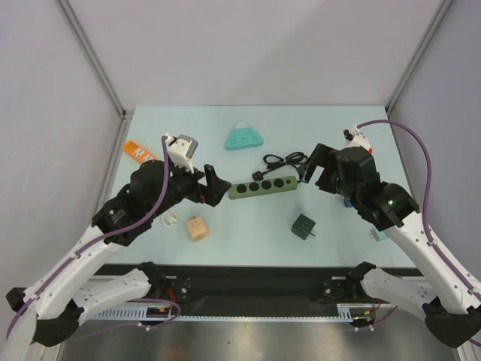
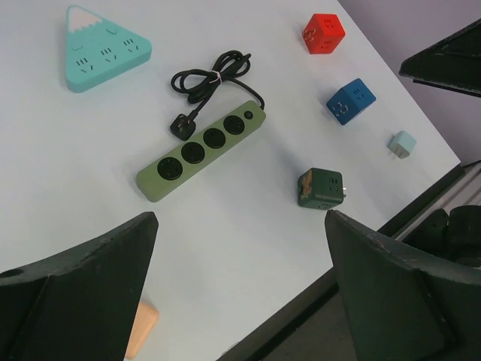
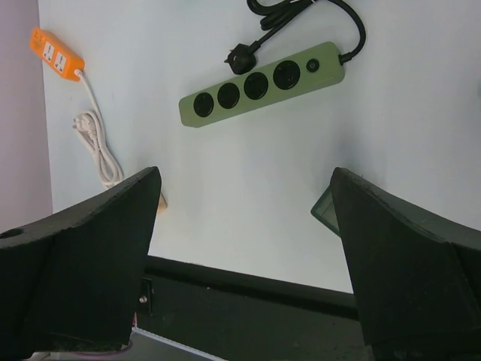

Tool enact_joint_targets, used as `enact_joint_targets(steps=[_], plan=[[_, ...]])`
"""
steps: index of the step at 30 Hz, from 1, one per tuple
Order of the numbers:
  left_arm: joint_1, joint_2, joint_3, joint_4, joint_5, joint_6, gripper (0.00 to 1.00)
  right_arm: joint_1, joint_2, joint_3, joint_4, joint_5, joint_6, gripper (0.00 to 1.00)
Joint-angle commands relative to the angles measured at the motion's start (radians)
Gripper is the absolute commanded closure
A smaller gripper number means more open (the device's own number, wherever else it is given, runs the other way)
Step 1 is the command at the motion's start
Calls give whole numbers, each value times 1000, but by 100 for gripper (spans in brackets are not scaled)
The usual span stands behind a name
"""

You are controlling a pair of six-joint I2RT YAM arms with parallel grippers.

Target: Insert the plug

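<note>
On the pale table (image 1: 248,226): teal triangular socket block (image 1: 244,136) at far middle; orange strip (image 1: 137,152) far left, white cord (image 3: 96,147) trailing from it; tan cube (image 1: 197,229) near front; red cube (image 2: 324,34), blue cube (image 2: 351,101) and pale-blue adapter (image 2: 402,144) along the right.

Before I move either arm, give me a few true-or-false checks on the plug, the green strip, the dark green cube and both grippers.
1. The plug lies on the table beside the green strip, not inserted. True.
2. The left gripper holds the plug. False: it is open and empty, above the table.
3. The green strip has four round sockets. True.
4. The dark green cube sits on top of the green strip. False: it stands on the table, apart from the strip.
5. The right gripper is open. True.
</note>
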Motion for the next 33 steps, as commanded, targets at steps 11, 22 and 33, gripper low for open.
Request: enact_joint_targets(steps=[11,22,33], plan=[[-3,-4,-86,11,-45,14,0,-132,106,106,-350,300,268,0],[-3,53,-100,-1,22,56,0,-921,176,-84,-412,166,283,21],[-3,90,-60,-12,60,3,0,-1151,206,-263,-175,42,161,32]])
